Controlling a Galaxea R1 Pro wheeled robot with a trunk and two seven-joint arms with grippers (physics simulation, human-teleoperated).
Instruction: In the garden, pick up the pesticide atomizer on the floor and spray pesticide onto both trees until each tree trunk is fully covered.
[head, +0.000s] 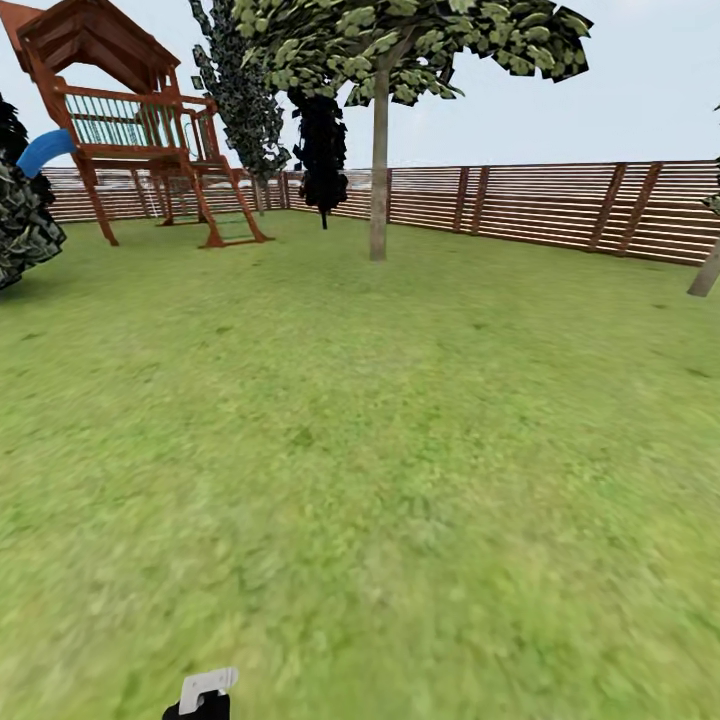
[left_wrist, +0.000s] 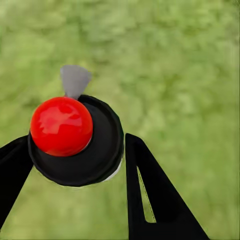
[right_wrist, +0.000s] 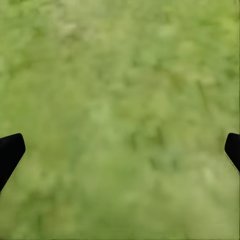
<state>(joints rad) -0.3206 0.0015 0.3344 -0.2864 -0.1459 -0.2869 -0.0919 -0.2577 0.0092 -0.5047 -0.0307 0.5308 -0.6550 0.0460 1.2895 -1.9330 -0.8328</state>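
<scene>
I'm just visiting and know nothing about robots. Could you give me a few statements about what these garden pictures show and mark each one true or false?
1. The left hand holds a black-bodied atomizer with a red knob on top. True.
2. The right hand grips a second bottle. False: its fingers stand wide apart over bare grass with nothing between them.
3. A tree with a straight bare trunk stands ahead on the lawn, in front of the slatted wooden fence. True.
4. The wooden playset stands at the far right of the head view. False: it is at the far left, with a blue slide.
</scene>
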